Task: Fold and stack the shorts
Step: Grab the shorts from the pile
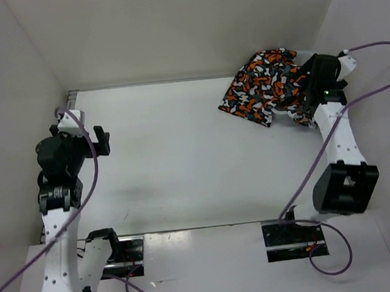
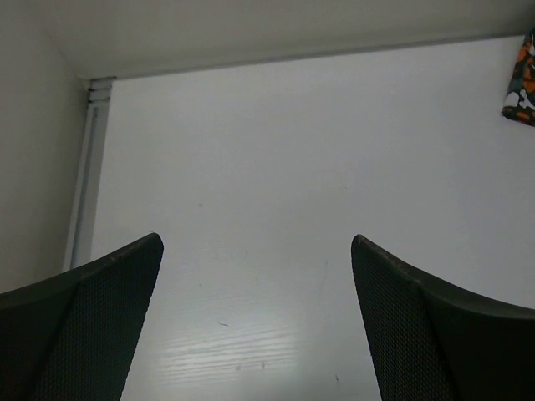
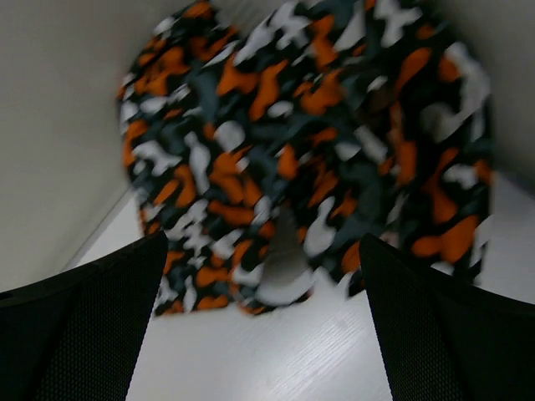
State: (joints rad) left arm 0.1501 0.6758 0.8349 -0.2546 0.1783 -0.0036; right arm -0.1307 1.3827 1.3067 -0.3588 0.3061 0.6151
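Seemingly reaching. Holds right gripper (image 3: pixel 261 242) wide, empty, the shorts (image 1: pixel 265 85) bunched just ahead; left gripper (image 2: pixel 257 241) wide too, well apart from them. Calls next for pinching an edge.

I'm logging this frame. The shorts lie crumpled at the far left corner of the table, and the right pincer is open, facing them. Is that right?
Not quite. The top external view shows the shorts crumpled at the far right corner of the table, not the left. The right pincer is indeed open, facing them.
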